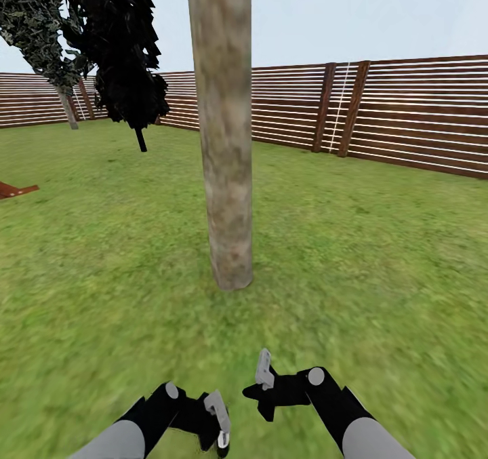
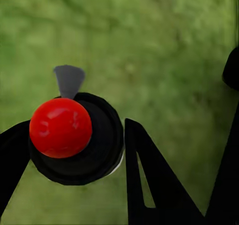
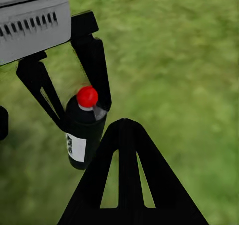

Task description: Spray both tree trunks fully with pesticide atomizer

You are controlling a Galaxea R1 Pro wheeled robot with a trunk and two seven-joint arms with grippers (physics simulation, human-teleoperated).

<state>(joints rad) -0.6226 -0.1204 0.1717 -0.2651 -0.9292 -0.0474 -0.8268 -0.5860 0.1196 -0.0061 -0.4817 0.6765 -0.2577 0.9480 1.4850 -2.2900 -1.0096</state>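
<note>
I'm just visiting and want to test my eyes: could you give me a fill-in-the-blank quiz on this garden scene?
1. The dark bottle with a grey trigger has a round ____ top.
2. It is gripped by the robot's ____ gripper.
3. The thick pale grey-beige tree trunk rises from green ____.
4. Behind it runs a slatted wooden ____.

Missing words: red; left; grass; fence

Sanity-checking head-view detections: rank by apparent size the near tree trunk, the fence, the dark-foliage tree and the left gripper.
1. fence
2. tree trunk, near the camera, so inflated
3. dark-foliage tree, farther off
4. left gripper, smallest, shut on the pesticide atomizer
</note>
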